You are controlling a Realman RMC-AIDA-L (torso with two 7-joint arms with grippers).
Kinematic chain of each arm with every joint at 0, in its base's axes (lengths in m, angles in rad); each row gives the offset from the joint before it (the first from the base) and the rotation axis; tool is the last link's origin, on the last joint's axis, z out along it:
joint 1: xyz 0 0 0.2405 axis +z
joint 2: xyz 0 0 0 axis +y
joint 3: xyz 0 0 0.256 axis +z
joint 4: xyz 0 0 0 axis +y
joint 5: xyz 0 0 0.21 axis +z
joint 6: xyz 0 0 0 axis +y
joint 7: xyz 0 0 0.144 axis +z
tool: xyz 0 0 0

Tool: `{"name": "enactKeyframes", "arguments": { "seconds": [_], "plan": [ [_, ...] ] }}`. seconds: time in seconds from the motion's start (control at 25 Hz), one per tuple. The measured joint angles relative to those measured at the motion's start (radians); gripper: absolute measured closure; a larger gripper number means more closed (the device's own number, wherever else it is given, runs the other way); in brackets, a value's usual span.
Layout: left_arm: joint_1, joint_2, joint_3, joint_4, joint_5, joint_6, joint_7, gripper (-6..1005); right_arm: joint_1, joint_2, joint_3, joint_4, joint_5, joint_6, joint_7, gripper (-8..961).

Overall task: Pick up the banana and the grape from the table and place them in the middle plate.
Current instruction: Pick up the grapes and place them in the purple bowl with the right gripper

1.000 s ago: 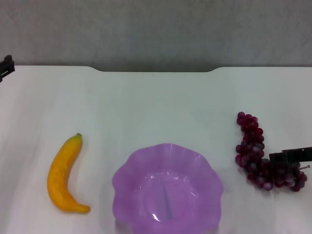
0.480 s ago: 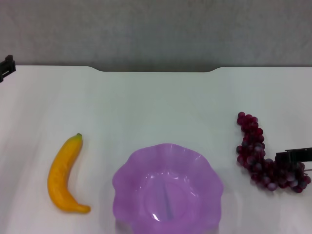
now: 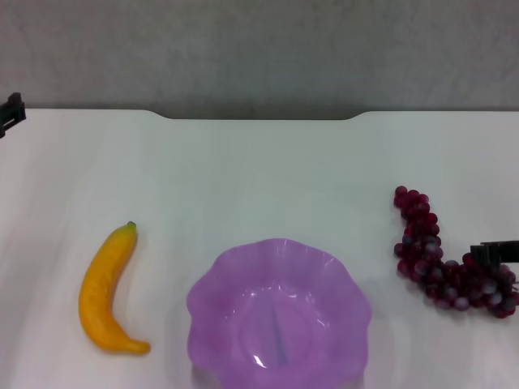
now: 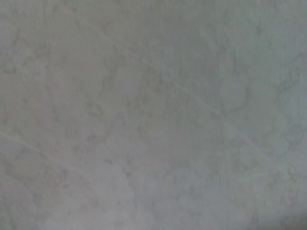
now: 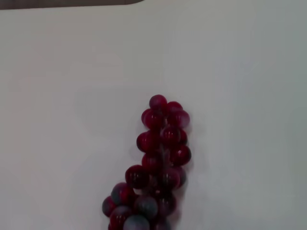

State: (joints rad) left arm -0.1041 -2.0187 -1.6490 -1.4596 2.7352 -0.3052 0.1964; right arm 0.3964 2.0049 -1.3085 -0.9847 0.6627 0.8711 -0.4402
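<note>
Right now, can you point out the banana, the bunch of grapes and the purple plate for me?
banana (image 3: pixel 103 289), head view, middle of its curved yellow body.
grape (image 3: pixel 422 243), head view, upper half of the bunch.
grape (image 5: pixel 160 139), right wrist view, middle of the visible bunch.
middle plate (image 3: pixel 212 284), head view, left side of its wavy rim.

A plain grey wall (image 3: pixel 259 53) is seen behind the work surface, evenly and softly lit, without windows or strong shadows. In the left wrist view, only a mottled grey-green surface (image 4: pixel 153 115) crossed by faint pale veins is shown, filling the whole view.
</note>
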Motion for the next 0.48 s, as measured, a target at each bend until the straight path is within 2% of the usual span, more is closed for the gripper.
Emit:
{"name": "enactKeyframes", "arguments": {
  "seconds": [0.12, 0.48],
  "plan": [
    [0.002, 0.000, 0.000, 0.000, -0.001, 0.000, 0.000, 123, -0.015, 0.002, 0.000, -0.037, 0.001, -0.004, -0.001, 764],
    [0.007, 0.000, 0.000, 0.001, 0.003, -0.001, 0.000, 125, -0.127, 0.005, 0.000, -0.312, 0.008, 0.016, 0.004, 769]
  ]
}}
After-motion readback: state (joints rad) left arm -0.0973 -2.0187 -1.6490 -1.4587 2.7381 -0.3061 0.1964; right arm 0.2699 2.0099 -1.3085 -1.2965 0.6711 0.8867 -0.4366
